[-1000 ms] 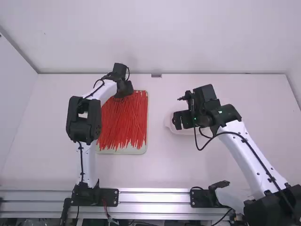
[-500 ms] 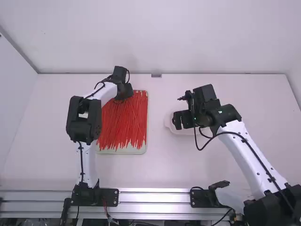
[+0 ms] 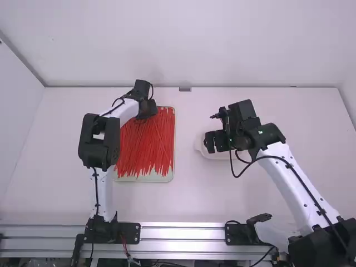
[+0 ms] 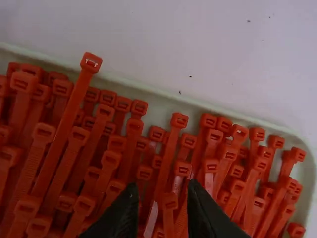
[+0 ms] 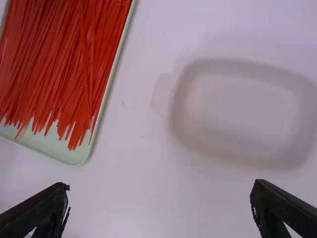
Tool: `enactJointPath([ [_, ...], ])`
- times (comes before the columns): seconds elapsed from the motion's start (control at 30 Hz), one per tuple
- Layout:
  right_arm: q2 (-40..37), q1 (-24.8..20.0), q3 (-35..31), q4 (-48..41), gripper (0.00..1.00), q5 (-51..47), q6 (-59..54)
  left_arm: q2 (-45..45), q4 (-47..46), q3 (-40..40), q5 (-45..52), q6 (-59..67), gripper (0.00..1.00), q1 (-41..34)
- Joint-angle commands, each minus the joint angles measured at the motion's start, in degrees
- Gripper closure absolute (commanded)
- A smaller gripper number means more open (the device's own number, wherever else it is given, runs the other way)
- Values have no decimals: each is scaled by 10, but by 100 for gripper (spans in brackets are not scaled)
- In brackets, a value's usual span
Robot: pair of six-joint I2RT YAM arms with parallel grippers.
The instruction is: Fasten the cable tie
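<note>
Cable ties [image 3: 147,142], red and heaped in a pale tray [image 4: 159,106], directly beneath the left tool [image 4: 162,186], narrowly parted with tips sunk among the heads and apparently pinching nothing; best to settle over one single head, close squarely, then lift straight up to shed the neighbours. Farther right, right tool [image 5: 158,184] spread wide, holding nothing above the table [image 3: 55,139], white dish [image 5: 237,109] just ahead. Hard to tell how many strips between the left tips; tails cut off behind that tool.

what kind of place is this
Most likely a robotics lab bench: the left arm and right arm are mounted on a metal rail at a plain white table, with a tray of red cable ties and a white dish laid out.
</note>
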State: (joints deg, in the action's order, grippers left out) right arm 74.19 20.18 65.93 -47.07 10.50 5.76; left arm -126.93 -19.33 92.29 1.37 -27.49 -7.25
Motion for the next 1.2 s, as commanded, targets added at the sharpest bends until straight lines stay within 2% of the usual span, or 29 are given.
enactJointPath([
  [0.0, 4, 0, 15, 0, 2, -3, -2, -6, 3, -8, -3, -1, 73, -3],
  [0.73, 4, 0, 15, -1, 2, -2, -2, -6, 31, -30, -8, 20, 73, -10],
  [0.83, 4, 0, 15, -1, 2, -1, -2, -6, 35, -30, -8, 19, 79, -10],
  [0.87, 4, 0, 15, -3, 2, -1, -2, -6, 33, -30, -8, 15, 85, -10],
  [0.93, 4, 0, 15, -5, 2, -1, -2, -6, 31, -30, -3, 17, 87, -10],
  [1.1, 4, 0, 15, -9, 2, -2, -2, -6, 27, -30, -3, 16, 86, -10],
  [1.17, 4, 0, 15, -9, 2, -3, -2, -6, 27, -30, -3, 16, 82, -13],
])
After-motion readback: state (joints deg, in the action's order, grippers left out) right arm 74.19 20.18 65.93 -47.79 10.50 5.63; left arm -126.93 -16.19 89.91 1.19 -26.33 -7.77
